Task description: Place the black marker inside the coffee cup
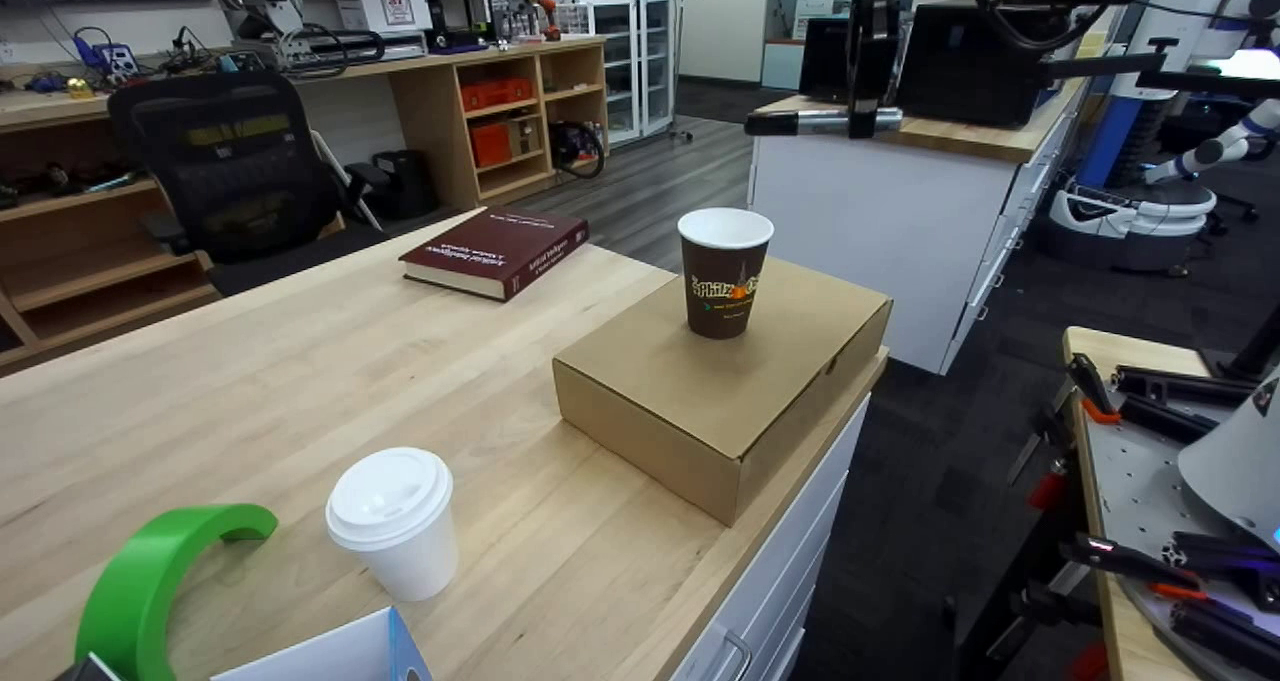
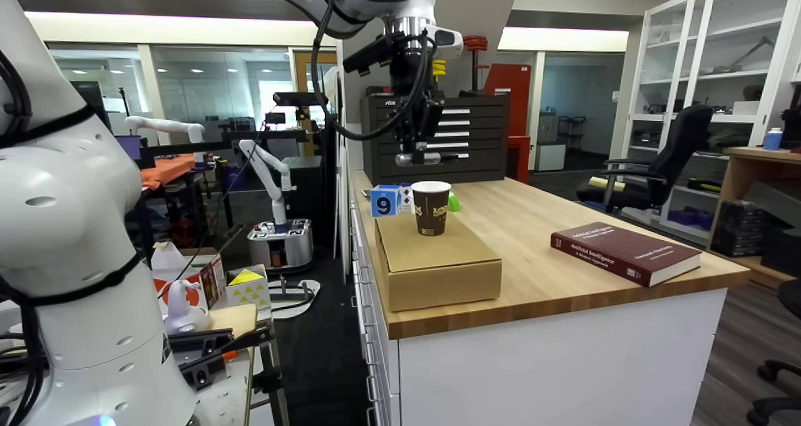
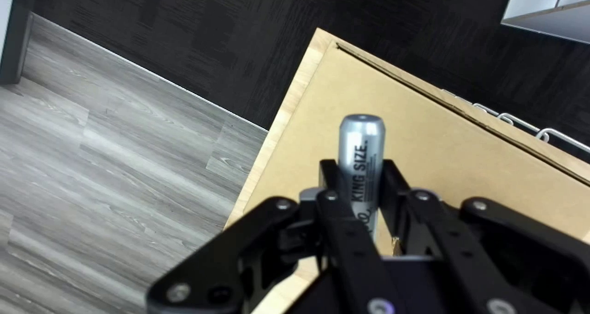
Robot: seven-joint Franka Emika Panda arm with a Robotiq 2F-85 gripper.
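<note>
The black marker is silver-bodied with a black end. It shows in both exterior views [image 1: 825, 123] [image 2: 432, 158] and in the wrist view [image 3: 362, 162]. My gripper [image 1: 874, 121] [image 2: 414, 151] [image 3: 358, 173] is shut on it and holds it level in the air, well above the cardboard box. The coffee cup [image 1: 724, 286] [image 2: 432, 210], brown with a white rim and no lid, stands upright on the box. The marker is higher than the cup's rim and apart from it. In the wrist view only a small brown patch, apparently the cup [image 3: 396, 245], shows between the fingers.
The cardboard box [image 1: 640, 371] [image 2: 444, 288] lies at the table's edge. A maroon book [image 1: 495, 251] [image 2: 626, 251], a white lidded cup [image 1: 395, 521] and a green arch [image 1: 140, 581] are on the table. A blue number block [image 2: 385, 201] stands behind the box in an exterior view.
</note>
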